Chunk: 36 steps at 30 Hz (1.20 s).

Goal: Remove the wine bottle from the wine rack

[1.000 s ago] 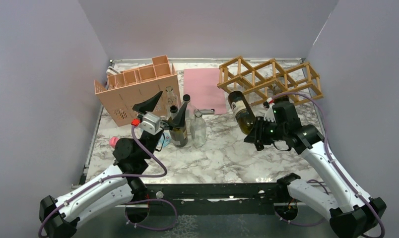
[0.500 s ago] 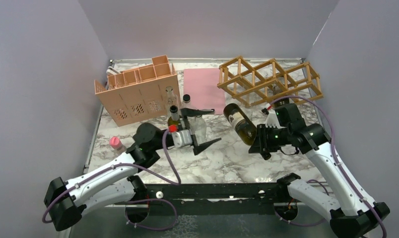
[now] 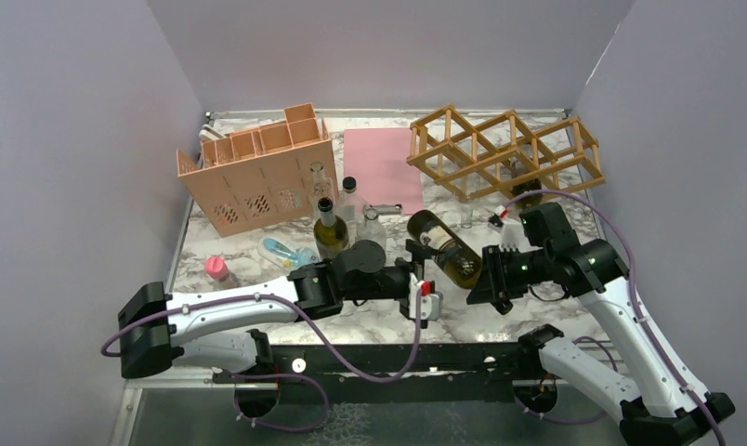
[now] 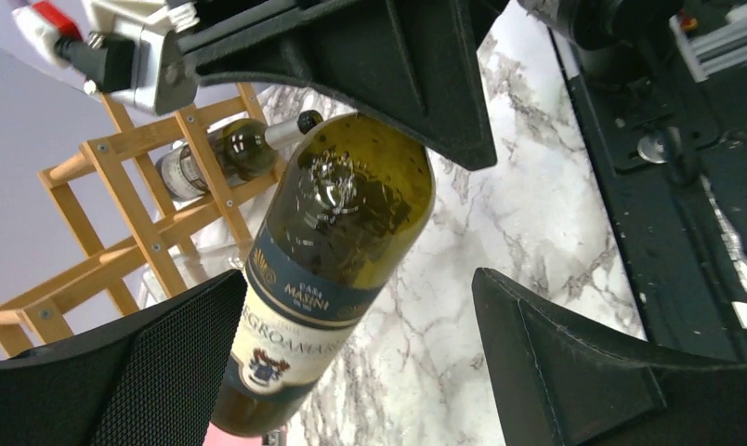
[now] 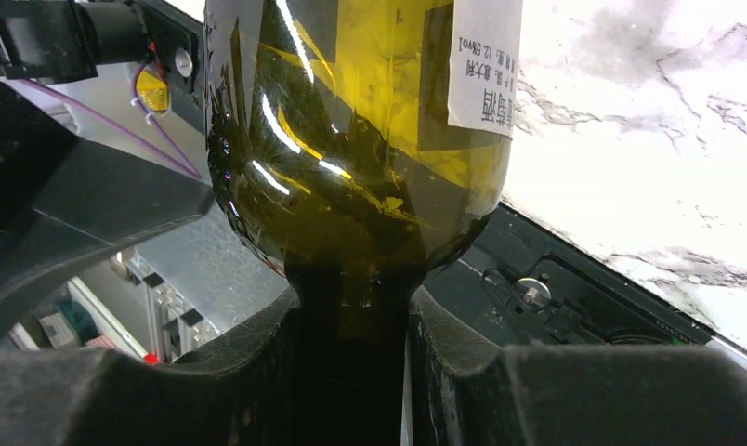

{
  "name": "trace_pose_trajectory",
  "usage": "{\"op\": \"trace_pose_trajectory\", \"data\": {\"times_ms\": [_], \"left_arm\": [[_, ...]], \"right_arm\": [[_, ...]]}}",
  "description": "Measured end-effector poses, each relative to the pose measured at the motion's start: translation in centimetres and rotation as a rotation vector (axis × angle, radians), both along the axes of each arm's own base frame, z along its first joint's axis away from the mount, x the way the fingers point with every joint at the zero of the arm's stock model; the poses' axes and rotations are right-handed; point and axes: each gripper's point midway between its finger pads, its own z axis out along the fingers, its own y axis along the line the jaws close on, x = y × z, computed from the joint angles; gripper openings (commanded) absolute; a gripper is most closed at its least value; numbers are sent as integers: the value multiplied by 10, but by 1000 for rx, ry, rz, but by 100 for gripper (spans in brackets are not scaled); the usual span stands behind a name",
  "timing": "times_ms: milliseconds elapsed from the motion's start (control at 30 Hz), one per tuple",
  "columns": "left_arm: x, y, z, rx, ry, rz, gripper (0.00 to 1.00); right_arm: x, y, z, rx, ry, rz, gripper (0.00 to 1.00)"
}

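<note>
light: bright, even | shadows: soft | glare: streaks on wine bottle [image 5: 286, 121] | focus: mostly sharp

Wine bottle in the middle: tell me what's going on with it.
The right gripper holds the wine bottle by its neck, tilted above the marble table and clear of the wine rack. The left gripper is open, its fingers on either side of the bottle's body, not closed on it. A second bottle lies in the rack.
</note>
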Motion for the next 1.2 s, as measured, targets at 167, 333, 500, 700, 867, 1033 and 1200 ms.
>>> {"op": "trace_pose_trajectory", "data": {"times_ms": [167, 333, 500, 700, 867, 1033, 1200], "left_arm": [[6, -23, -11, 75, -92, 14, 99], [19, -37, -28, 134, -176, 36, 99], [29, -49, -33, 155, -254, 37, 99], [37, -65, -41, 178, -304, 31, 93], [40, -69, -44, 183, -334, 32, 74], [39, -69, -46, 187, -360, 21, 58], [34, -65, -53, 182, -322, 23, 50]], "right_arm": [[-3, 0, 1, 6, 11, 6, 7], [-6, -1, 3, 15, -5, 7, 7], [-10, -2, 3, 15, 2, 8, 7], [-11, 0, 4, 25, 7, 14, 7], [-12, 0, 4, 27, 13, 17, 10], [-15, -1, 4, 25, 27, 18, 36], [-10, 2, 8, 40, -7, 28, 73]]}}
